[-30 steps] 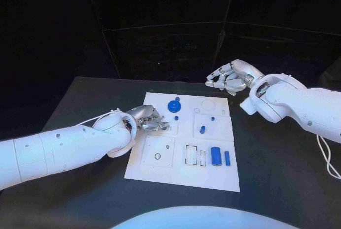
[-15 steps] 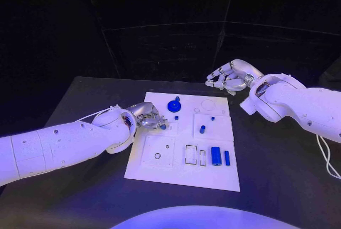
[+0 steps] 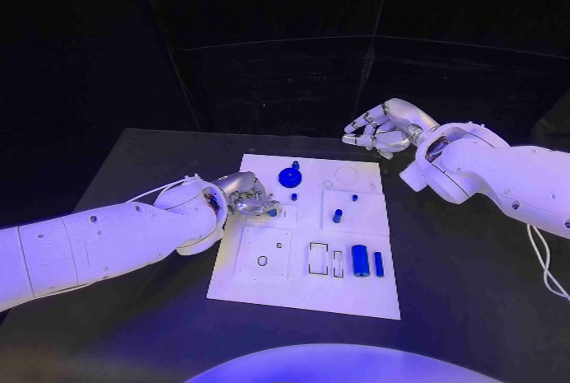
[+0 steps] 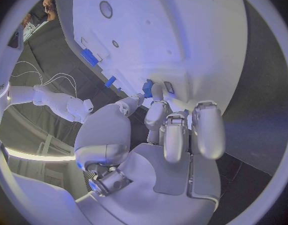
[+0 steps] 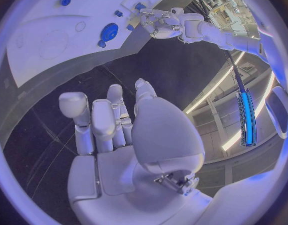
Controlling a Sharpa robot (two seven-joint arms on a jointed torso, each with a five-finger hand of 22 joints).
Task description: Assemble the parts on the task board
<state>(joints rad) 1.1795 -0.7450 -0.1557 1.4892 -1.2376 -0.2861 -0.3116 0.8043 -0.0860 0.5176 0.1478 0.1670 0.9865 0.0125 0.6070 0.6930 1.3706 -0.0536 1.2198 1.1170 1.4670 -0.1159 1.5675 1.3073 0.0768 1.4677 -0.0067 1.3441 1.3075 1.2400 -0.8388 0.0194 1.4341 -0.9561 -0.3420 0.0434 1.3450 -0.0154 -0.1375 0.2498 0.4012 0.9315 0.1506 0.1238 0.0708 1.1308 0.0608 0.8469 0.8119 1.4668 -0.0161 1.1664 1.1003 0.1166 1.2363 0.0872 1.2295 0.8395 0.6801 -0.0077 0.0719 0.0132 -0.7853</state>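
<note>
My left hand [image 3: 246, 194] pinches a small blue part [image 4: 147, 88] at the task board's [image 3: 303, 296] left edge; right hand [image 3: 382, 128] curled, holding nothing, beyond its far edge.

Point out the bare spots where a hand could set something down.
Bare black table lies right of the white board, below the right arm, and along the board's near edge. It is crowded at the board's left edge, where the left hand works.

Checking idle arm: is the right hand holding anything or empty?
Empty. The right hand hangs off the task board with fingers curled in on nothing.
</note>
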